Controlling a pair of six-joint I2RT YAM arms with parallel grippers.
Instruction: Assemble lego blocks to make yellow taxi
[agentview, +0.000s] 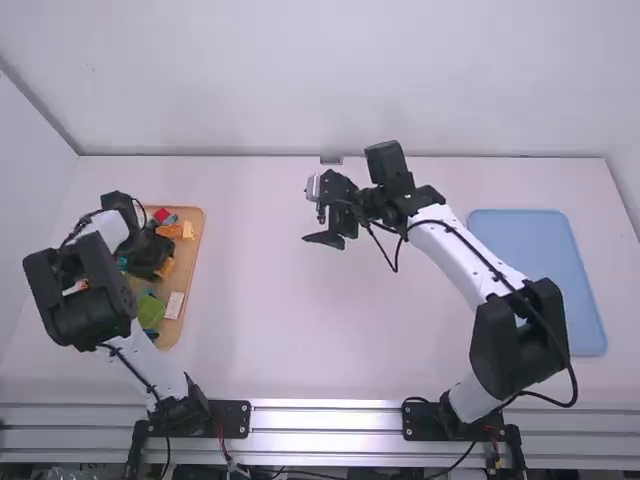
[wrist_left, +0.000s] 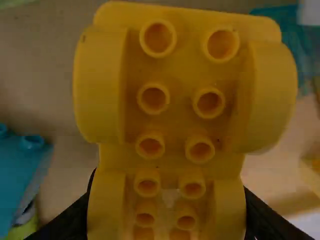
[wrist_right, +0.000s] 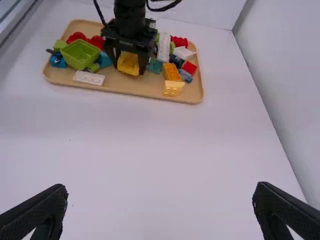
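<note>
Left wrist view: yellow block (wrist_left: 175, 117) in hand (agentview: 152, 258)

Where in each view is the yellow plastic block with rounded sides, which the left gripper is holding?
High view: the block is small, partly hidden, above the light-brown tray.
Left wrist view: the block spans the middle, very near.
Right wrist view: the block is farther off, in the left gripper.
Shared landmark: the tray.
</note>
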